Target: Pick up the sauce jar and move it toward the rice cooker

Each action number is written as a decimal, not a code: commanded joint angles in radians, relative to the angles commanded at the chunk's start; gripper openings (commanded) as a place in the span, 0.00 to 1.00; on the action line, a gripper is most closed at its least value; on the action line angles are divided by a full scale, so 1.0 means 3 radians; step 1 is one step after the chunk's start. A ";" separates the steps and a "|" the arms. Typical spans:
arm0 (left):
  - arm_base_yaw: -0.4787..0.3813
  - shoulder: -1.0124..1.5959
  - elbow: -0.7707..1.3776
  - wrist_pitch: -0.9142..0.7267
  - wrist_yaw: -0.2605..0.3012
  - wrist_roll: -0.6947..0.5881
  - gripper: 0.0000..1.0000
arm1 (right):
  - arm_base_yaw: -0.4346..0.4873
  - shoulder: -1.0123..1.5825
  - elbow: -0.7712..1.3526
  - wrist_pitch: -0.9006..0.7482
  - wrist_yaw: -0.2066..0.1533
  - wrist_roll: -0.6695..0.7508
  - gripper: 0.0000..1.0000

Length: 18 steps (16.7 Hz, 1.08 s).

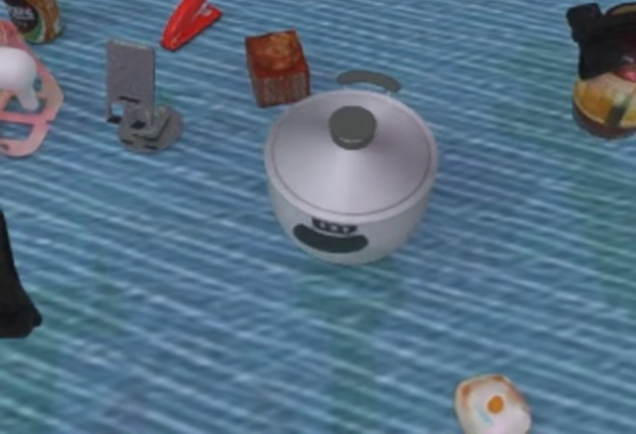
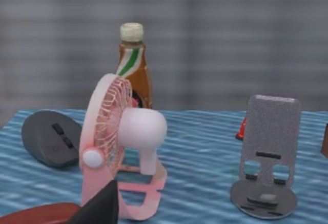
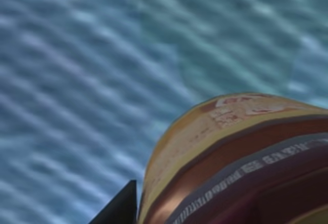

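The small round glass sauce jar (image 1: 606,101) with the yellow-orange label and dark contents is at the far right edge of the table, well apart from the rice cooker, and the black right gripper (image 1: 600,27) pinches it. In the right wrist view the sauce jar fills the corner, with blue cloth behind it and one dark finger (image 3: 119,207) touching its side. The large white rice cooker (image 1: 350,174) with the domed lid and grey knob stands in the middle of the blue rippled tablecloth (image 1: 179,285). The left arm (image 1: 15,295) rests at the left edge; I cannot tell how its claw stands. A pink desk fan (image 2: 123,147) is near it.
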<state>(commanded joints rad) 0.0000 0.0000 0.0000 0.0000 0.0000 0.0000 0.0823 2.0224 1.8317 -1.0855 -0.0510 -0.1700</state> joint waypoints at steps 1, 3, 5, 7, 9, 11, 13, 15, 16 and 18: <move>0.0000 0.0000 0.0000 0.0000 0.0000 0.0000 1.00 | 0.0072 -0.0026 -0.0090 0.0060 0.0044 0.0145 0.00; 0.0000 0.0000 0.0000 0.0000 0.0000 0.0000 1.00 | 0.0240 -0.0093 -0.0306 0.0205 0.0149 0.0522 0.00; 0.0000 0.0000 0.0000 0.0000 0.0000 0.0000 1.00 | 0.0423 -0.0168 -0.0545 0.0365 0.0265 0.0943 0.00; 0.0000 0.0000 0.0000 0.0000 0.0000 0.0000 1.00 | 0.0595 -0.0238 -0.0769 0.0513 0.0372 0.1303 0.00; 0.0000 0.0000 0.0000 0.0000 0.0000 0.0000 1.00 | 0.0724 -0.0294 -0.0941 0.0624 0.0451 0.1526 0.00; 0.0000 0.0000 0.0000 0.0000 0.0000 0.0000 1.00 | 0.0777 -0.0318 -0.1014 0.0670 0.0483 0.1607 0.00; 0.0000 0.0000 0.0000 0.0000 0.0000 0.0000 1.00 | 0.0777 -0.0318 -0.1014 0.0670 0.0483 0.1607 0.00; 0.0000 0.0000 0.0000 0.0000 0.0000 0.0000 1.00 | 0.0764 -0.0298 -0.1013 0.0674 0.0472 0.1606 0.00; 0.0000 0.0000 0.0000 0.0000 0.0000 0.0000 1.00 | 0.0768 -0.0283 -0.1036 0.0718 0.0471 0.1601 0.00; 0.0000 0.0000 0.0000 0.0000 0.0000 0.0000 1.00 | 0.0770 -0.0223 -0.1120 0.0872 0.0473 0.1595 0.00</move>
<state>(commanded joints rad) 0.0000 0.0000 0.0000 0.0000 0.0000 0.0000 0.3133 1.9554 1.4956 -0.8240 0.0910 0.3086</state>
